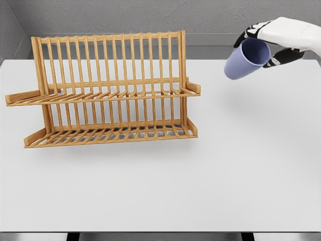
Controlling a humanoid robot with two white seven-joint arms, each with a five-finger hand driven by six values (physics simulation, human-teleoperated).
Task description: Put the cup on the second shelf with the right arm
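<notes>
Right hand (281, 37) grips the tilted blue cup (247, 59) up right of the wooden rack (108, 90); carry it left, level it, lower onto the rack's upper tier, 1 slow move.

A bare simulated test room, not a real kitchen: a plain white table (210, 191) before flat grey walls (150, 15) at 12 o'clock, holding only a wooden dish rack (108, 90) at 10 o'clock.

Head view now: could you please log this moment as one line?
right hand: holding cup aloft, tilted | rack: both shelves bare | left: unseen
</notes>
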